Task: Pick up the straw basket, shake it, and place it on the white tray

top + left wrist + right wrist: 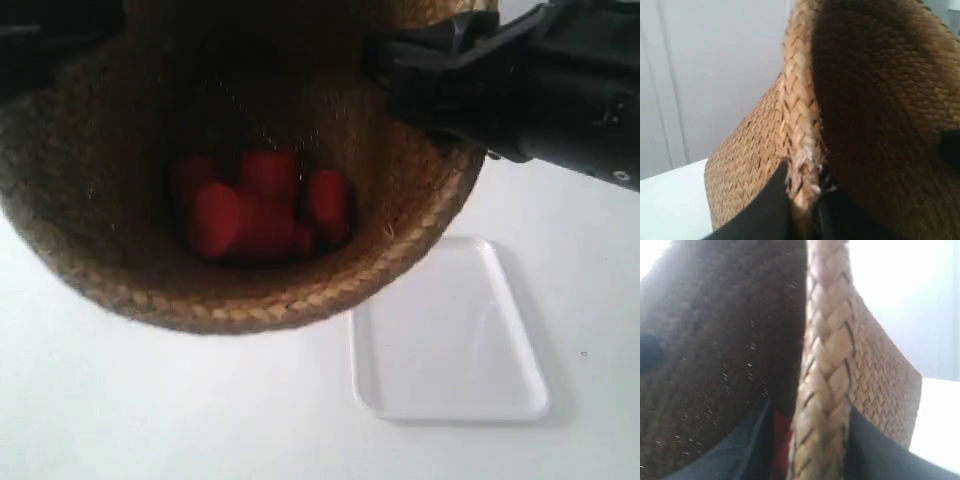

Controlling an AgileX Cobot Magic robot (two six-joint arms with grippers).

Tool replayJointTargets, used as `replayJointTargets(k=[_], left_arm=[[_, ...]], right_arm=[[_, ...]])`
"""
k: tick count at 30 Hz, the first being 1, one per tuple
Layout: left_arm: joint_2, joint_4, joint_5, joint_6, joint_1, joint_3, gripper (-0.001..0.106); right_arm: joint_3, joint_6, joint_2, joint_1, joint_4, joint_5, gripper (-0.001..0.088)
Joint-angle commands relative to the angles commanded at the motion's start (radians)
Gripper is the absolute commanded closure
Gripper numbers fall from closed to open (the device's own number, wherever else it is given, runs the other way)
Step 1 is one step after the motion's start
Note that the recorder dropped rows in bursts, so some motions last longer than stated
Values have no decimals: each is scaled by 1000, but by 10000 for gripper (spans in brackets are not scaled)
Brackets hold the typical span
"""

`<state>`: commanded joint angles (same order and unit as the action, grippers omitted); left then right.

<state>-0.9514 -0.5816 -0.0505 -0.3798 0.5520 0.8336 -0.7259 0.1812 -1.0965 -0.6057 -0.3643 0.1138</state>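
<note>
The straw basket (120,240) hangs lifted and tilted, its mouth facing the exterior camera, with several red pieces (255,205) lying in its dark bottom. My left gripper (802,207) is shut on the basket's braided rim (799,120), one finger outside the wall and one inside. On the opposite rim (827,370) my right gripper (812,450) is shut the same way. In the exterior view the black arm at the right (520,80) reaches over the rim. The white tray (450,335) lies flat on the table below and to the right of the basket.
White tabletop (120,410) spreads under and around the basket and the tray. A pale wall (715,75) stands behind. Nothing else shows on the table.
</note>
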Motion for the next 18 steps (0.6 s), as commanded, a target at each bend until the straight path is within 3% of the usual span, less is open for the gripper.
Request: replayJointTargets(k=[2,3,5,6,7,8,9,11,12,13,15,16,17,18], left_arm=[[88,25,119,-19,8,52,1053],[118,25,123,-19,9,59,1053],[137,27,118,-37,11,37,1053],[71,22,72,-35,11,-18,1053],[35,22,58,-35,11,-37,1053],[10,-3,70,-3,11,-29,1053],[45,-2,123,6,21,13,1053],[133,22,152,-33,31,74,1053],[149,30,138,-56,31,76,1053],[118,33,59,-69,29,39,1053],[-5,-8,-69,-56,29,-23,1053],[-22,-15,-35,-56,31,-9,1053],[4,-8,119,-59,39,48,1053],[27,-1,173,-66,43,77,1053]], right_arm=[[-63,-4,98,-18,0,-207,868],[-69,-4,142,-30,-5,-216,868],[-31,2,199,-43,1,-96,868],[24,7,152,-35,1,23,868],[45,22,109,-24,1,61,868],[43,24,37,-10,-5,28,868],[1,-15,59,-15,-12,-89,868],[-73,-25,177,-54,-1,-201,868],[-71,-12,206,-63,2,-162,868],[-20,22,210,-64,2,0,868],[64,59,85,-48,-10,211,868],[62,59,55,-42,-15,200,868],[21,3,77,-48,-28,110,868],[-4,-21,110,-58,-23,35,868]])
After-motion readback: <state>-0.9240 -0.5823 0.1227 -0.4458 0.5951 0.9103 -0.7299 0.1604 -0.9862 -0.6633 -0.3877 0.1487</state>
